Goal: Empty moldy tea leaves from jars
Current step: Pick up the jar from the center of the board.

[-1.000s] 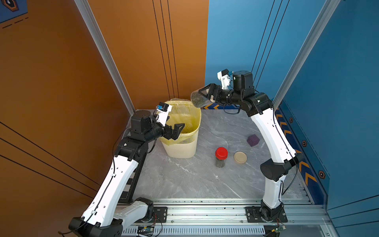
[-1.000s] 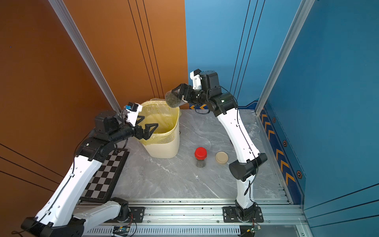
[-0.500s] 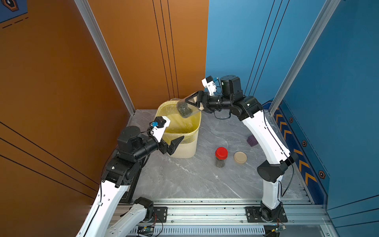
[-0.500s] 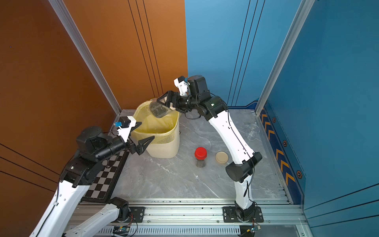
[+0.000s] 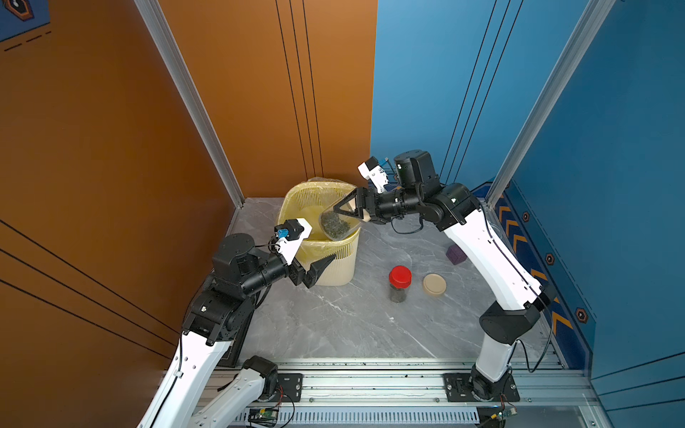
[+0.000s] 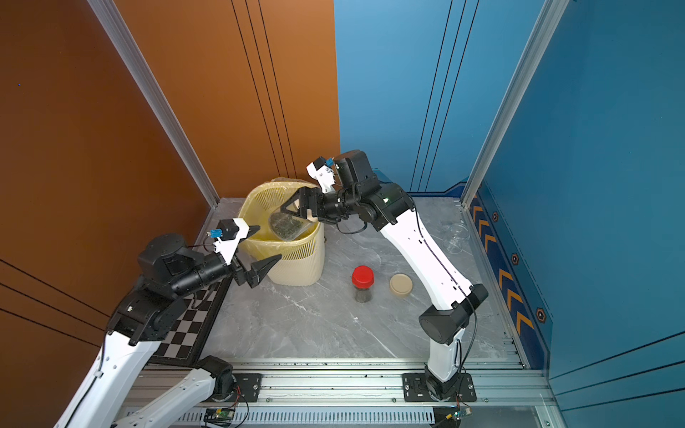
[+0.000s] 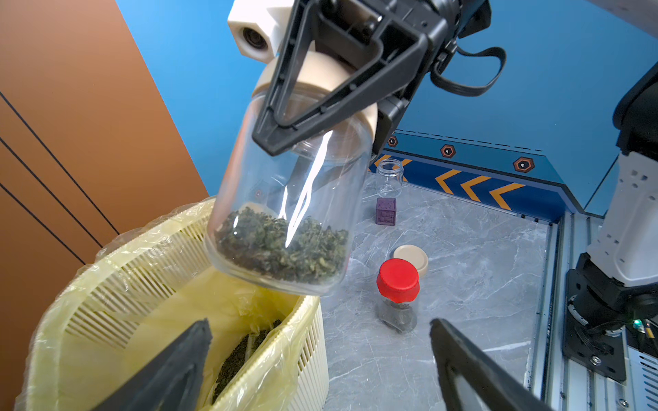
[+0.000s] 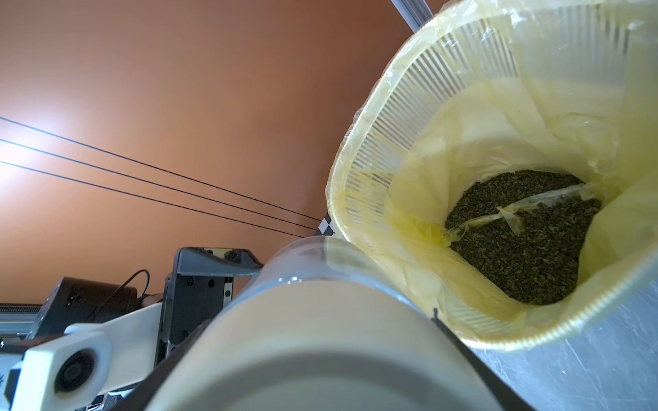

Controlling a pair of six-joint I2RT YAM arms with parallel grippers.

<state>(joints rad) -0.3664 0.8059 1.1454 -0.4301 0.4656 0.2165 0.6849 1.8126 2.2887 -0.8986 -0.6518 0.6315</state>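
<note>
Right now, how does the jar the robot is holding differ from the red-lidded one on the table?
The held jar hangs tilted over the bin in the right gripper; the red-lidded jar stands upright on the table. The held jar's lid is beige; the red-lidded jar's is red. Both are clear, closed, with dark tea leaves inside.

jar lowered over bin, left gripper withdrawn

I had the bin back-left on the surface, tea leaves in its bottom. My right hand held the tilted jar over the bin, leaf clump inside. Capped jar stood right of the bin, loose lid just beside it on the right; cube farther back, open jar behind the cube.
</note>
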